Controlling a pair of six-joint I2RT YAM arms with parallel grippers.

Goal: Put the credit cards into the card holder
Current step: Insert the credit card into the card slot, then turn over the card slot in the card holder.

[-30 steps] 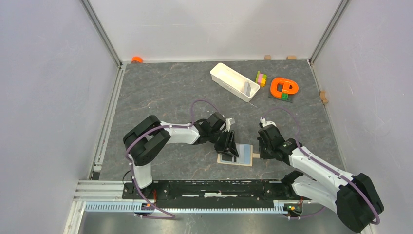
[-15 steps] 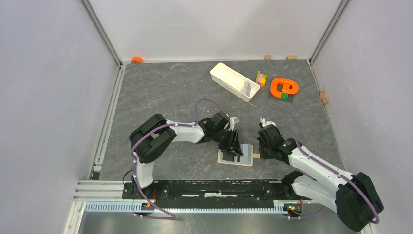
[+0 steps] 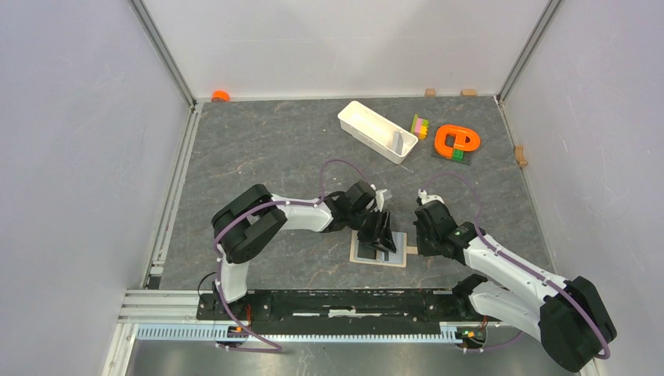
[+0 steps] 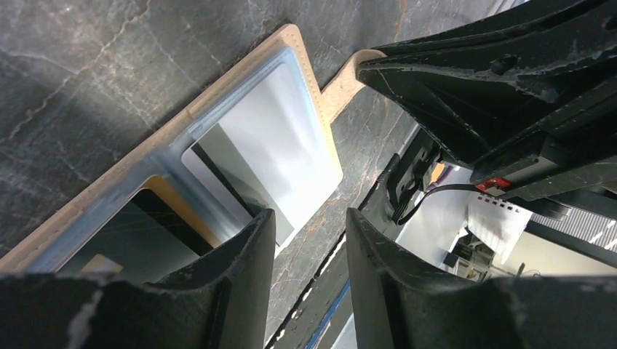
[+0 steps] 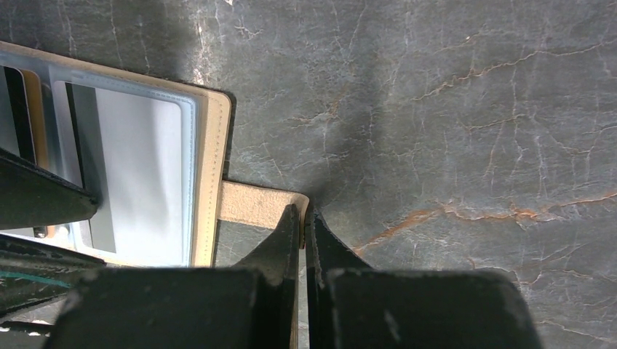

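At lower centre, top view, the open tan bifold card holder (image 3: 378, 264) is partly covered by the left gripper (image 3: 384, 239). Left wrist: jaws parted, empty, over the pale blue-grey plastic card (image 4: 280, 138), judged stiff, slick, best pushed edgewise. Right wrist: right gripper (image 5: 304, 218) clenched on the tan snap tab (image 5: 251, 206).

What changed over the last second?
The left gripper slid right, further over the open card holder, jaws apart. The right gripper stayed shut on the snap tab; card holder and white tray unmoved.
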